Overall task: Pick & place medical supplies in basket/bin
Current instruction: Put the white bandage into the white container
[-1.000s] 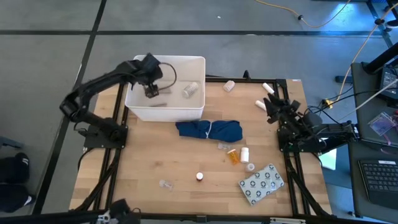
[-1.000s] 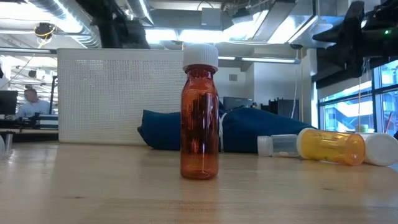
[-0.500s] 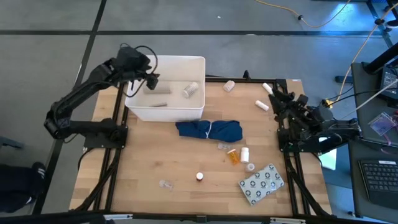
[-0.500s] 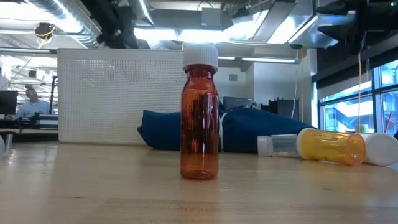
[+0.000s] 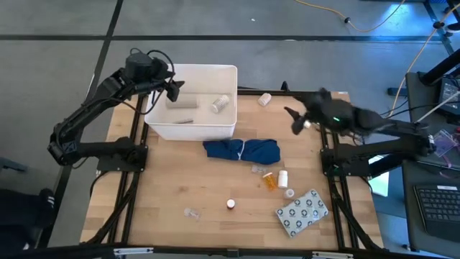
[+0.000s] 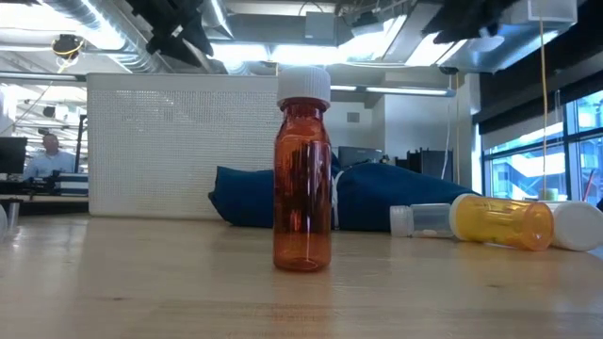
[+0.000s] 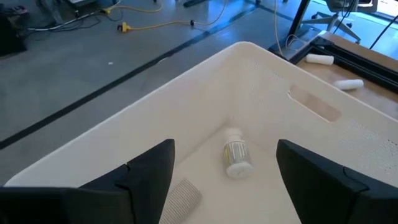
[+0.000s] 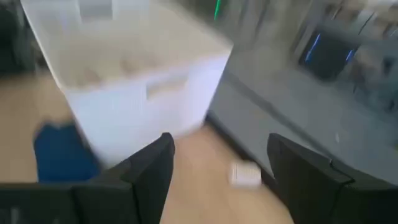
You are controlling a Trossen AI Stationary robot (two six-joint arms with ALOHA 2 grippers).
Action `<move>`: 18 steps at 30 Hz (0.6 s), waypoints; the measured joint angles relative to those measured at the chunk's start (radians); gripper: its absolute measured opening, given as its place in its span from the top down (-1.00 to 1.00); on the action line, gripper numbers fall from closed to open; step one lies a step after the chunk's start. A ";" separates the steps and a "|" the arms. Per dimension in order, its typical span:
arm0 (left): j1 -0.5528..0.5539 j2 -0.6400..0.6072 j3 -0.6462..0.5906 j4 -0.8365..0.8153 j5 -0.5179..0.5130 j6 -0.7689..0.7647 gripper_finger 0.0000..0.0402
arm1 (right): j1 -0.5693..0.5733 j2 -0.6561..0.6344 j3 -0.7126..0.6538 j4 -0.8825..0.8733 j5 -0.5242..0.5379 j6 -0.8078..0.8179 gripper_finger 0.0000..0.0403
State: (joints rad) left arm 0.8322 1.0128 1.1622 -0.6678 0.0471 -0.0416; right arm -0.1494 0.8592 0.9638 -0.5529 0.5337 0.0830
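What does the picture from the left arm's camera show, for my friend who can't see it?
The left pincer hangs open and empty above the white tub, its two dark fingers spread wide. Inside the tub lie a small white vial and a ribbed grey item. Beyond the tub, two small white supplies lie on the wooden table.
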 joint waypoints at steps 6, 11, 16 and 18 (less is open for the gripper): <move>0.000 0.001 0.000 -0.019 0.000 0.002 -0.36 | -0.222 0.258 0.203 -0.170 -0.299 -0.201 -0.28; 0.000 0.001 0.000 -0.048 0.000 0.002 -0.36 | -0.328 0.441 0.262 -0.144 -0.402 -0.569 -0.28; 0.000 0.001 0.000 -0.099 0.000 0.002 -0.36 | -0.395 0.617 0.266 -0.123 -0.404 -0.791 -0.28; 0.000 0.001 0.000 -0.122 0.000 0.002 -0.36 | -0.417 0.687 0.266 -0.124 -0.404 -0.848 -0.28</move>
State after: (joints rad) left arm 0.8322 1.0142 1.1622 -0.7895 0.0466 -0.0399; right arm -0.5669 1.5458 1.2297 -0.6773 0.1292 -0.7652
